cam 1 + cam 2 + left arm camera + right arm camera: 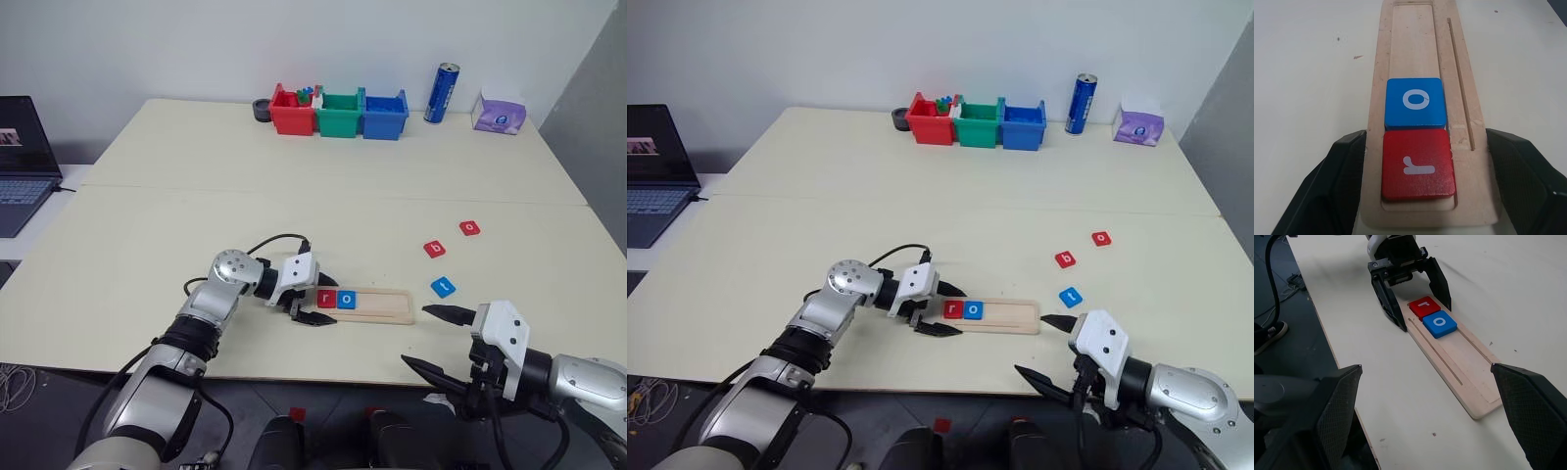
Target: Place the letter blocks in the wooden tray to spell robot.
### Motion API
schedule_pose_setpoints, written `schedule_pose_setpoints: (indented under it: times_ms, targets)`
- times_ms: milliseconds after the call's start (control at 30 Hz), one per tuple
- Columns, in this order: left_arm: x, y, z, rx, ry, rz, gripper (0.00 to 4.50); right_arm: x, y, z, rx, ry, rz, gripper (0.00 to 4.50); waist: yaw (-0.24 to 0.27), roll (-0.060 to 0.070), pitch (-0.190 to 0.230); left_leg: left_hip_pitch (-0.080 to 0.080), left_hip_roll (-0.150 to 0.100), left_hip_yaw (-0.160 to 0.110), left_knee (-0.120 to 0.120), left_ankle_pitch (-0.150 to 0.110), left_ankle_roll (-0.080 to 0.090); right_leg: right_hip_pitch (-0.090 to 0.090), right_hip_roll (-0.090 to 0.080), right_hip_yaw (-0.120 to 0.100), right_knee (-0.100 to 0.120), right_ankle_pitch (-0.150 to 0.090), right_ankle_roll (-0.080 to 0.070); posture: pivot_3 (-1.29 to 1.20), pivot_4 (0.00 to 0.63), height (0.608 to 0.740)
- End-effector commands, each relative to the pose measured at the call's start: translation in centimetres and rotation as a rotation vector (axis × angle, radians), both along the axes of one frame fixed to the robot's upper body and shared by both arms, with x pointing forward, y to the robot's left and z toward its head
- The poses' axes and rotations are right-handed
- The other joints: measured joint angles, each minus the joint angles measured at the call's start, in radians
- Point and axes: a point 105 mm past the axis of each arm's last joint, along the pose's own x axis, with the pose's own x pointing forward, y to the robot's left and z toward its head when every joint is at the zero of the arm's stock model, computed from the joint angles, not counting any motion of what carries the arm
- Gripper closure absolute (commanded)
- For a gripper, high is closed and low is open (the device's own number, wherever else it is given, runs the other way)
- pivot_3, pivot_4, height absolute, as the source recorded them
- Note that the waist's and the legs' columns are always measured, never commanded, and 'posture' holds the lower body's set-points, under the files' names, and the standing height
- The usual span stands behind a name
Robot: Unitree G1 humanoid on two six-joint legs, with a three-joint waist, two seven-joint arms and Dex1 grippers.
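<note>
Tiles r (326,299) and o (346,299) sit in the tray's (387,305) left end (touching), three others (443,287) lie right.

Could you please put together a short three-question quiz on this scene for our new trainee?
1. True or false: the wooden tray holds three letter blocks.
2. Which block sits at the tray's end by the left end effector? A) red r B) blue o C) blue t
3. How many blocks lie loose on the table?

Key: 1 false, only two; 2 A; 3 three: red b, red o, blue t.
</note>
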Motion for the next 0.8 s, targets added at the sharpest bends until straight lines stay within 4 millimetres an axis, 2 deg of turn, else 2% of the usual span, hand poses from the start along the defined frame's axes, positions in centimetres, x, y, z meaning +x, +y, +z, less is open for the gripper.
schedule_pose_setpoints:
  times_ms: [33, 100, 167, 467, 700, 800]
  targets:
    - [0.0, -0.5, 0.2, -0.001, -0.010, -0.032, 1.12, -0.2, 0.1, 0.6, 0.000, -0.022, 0.016, 0.00, 0.000, 0.000, 0.000, 0.000, 0.000, 0.000, 0.000, 0.000, 0.000, 0.000, 0.000, 0.000, 0.000, 0.000, 0.000, 0.00, 0.150, 0.740]
    - [0.1, -0.5, 0.3, -0.012, -0.001, -0.036, 0.39, -0.3, 0.1, 0.5, -0.009, -0.021, 0.022, 0.00, 0.000, 0.000, 0.000, 0.000, 0.000, 0.000, 0.000, 0.000, 0.000, 0.000, 0.000, 0.000, 0.000, 0.000, 0.000, 0.00, 0.150, 0.740]
    - [-0.1, -0.5, 0.5, -0.018, 0.006, -0.053, 0.04, -0.4, 0.1, 0.3, -0.022, -0.020, 0.030, 0.00, 0.000, 0.000, 0.000, 0.000, 0.000, 0.000, 0.000, 0.000, 0.000, 0.000, 0.000, 0.000, 0.000, 0.000, 0.000, 0.00, 0.150, 0.740]
    - [0.5, 0.5, 2.4, -0.073, -0.033, -0.061, 0.04, -0.3, 0.1, 0.9, 0.011, -0.020, 0.042, 0.00, -0.003, -0.001, 0.000, 0.000, 0.000, 0.000, 0.000, 0.000, 0.000, 0.000, 0.002, 0.000, 0.000, 0.000, 0.000, 0.00, 0.150, 0.740]
    - [1.4, 3.2, 4.6, -0.126, -0.046, 0.047, 0.04, 0.8, -1.2, 1.8, 0.056, -0.028, -0.034, 0.00, -0.010, -0.001, 0.001, 0.000, 0.000, 0.000, 0.000, 0.000, 0.000, 0.000, 0.002, -0.001, 0.000, 0.000, 0.000, 0.00, 0.150, 0.740]
    - [1.1, 4.1, 5.1, -0.139, -0.060, 0.071, 0.04, 1.7, -1.6, 2.2, 0.095, -0.049, -0.098, 0.00, -0.013, -0.001, 0.001, 0.000, 0.001, -0.001, 0.000, 0.000, 0.000, 0.000, 0.002, -0.001, 0.000, 0.000, 0.000, 0.00, 0.150, 0.740]
